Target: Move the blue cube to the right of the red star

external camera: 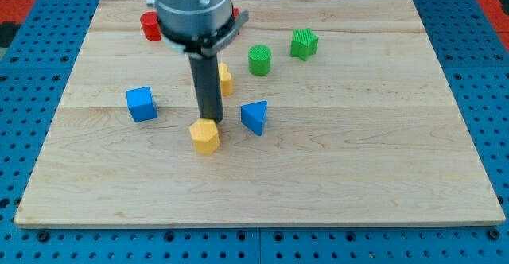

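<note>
The blue cube (pixel 141 103) sits on the wooden board at the view's left. A red block (pixel 149 26) lies near the view's top left, partly hidden by the arm; its shape cannot be made out. Another bit of red (pixel 235 13) shows just right of the arm. My tip (pixel 211 121) is at the middle of the board, right behind and touching or nearly touching a yellow hexagonal block (pixel 205 136). The tip is about 85 px to the right of the blue cube.
A blue triangular block (pixel 254 117) lies just right of the tip. A second yellow block (pixel 226 79) is partly behind the rod. A green cylinder (pixel 259 60) and a green star-like block (pixel 303 43) lie at the upper right. The wooden board (pixel 358 176) rests on a blue pegboard.
</note>
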Tool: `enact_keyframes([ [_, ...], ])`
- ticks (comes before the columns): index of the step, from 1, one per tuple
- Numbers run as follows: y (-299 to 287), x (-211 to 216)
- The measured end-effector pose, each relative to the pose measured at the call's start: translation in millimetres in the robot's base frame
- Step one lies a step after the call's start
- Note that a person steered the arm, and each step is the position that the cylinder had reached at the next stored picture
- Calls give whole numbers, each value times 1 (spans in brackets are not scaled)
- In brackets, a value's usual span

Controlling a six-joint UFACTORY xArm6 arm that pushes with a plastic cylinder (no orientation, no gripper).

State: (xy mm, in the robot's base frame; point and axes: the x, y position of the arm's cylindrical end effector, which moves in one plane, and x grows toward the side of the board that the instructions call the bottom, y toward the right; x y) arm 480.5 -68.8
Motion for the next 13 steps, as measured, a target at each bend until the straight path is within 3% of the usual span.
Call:
enact_keyframes([
  [1,-54,11],
  [3,-89,-51],
  [4,-103,-52],
  [5,-115,-6],
  [6,-137,-36],
  [10,-144,-114],
  [13,-98,-175],
])
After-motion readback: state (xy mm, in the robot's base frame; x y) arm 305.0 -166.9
